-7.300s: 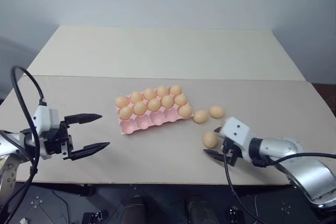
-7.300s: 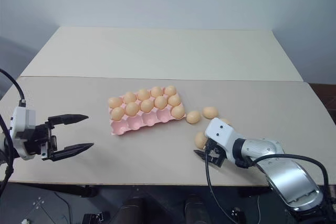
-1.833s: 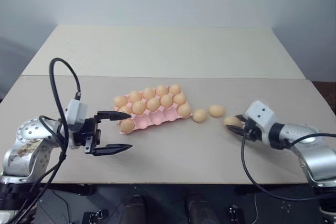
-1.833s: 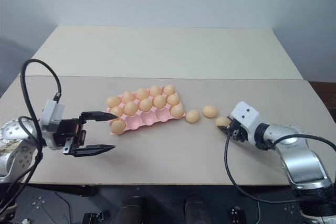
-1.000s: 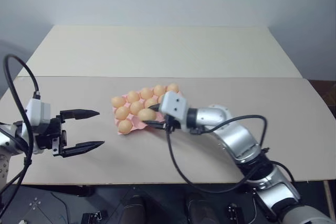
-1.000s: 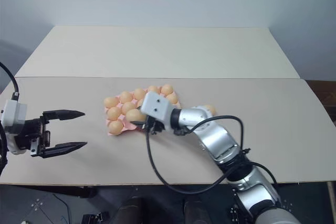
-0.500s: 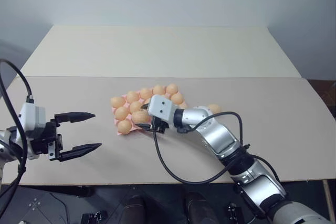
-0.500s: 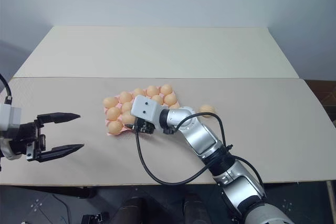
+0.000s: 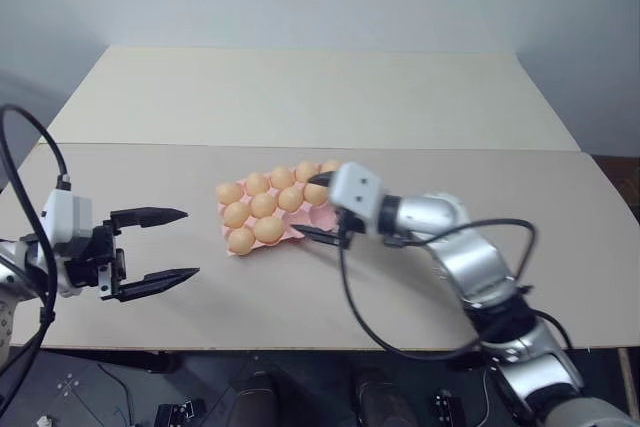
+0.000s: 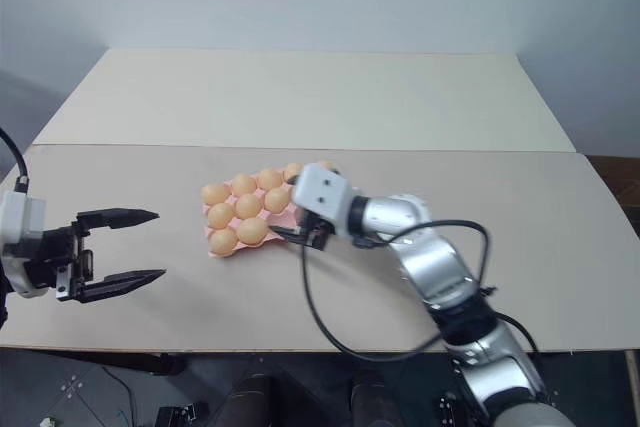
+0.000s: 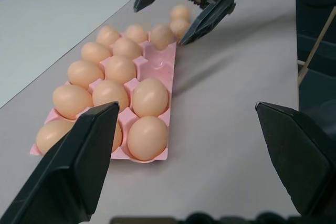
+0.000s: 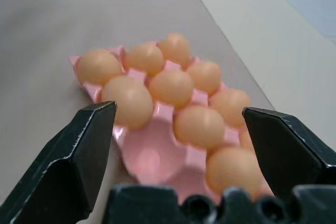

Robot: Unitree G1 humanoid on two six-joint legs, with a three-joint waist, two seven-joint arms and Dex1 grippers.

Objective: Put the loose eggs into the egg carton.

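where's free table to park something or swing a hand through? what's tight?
Free: the far half of the table behind the egg carton; the near strip between the left gripper and the carton; the near right corner beyond the right arm. Tight: the carton's right end, where the open right gripper hangs close above the cups and eggs.

Pink egg carton (image 11: pixel 169 72) on table, mostly full w/ tan eggs (image 11: pixel 150 97); some near-row cups empty.
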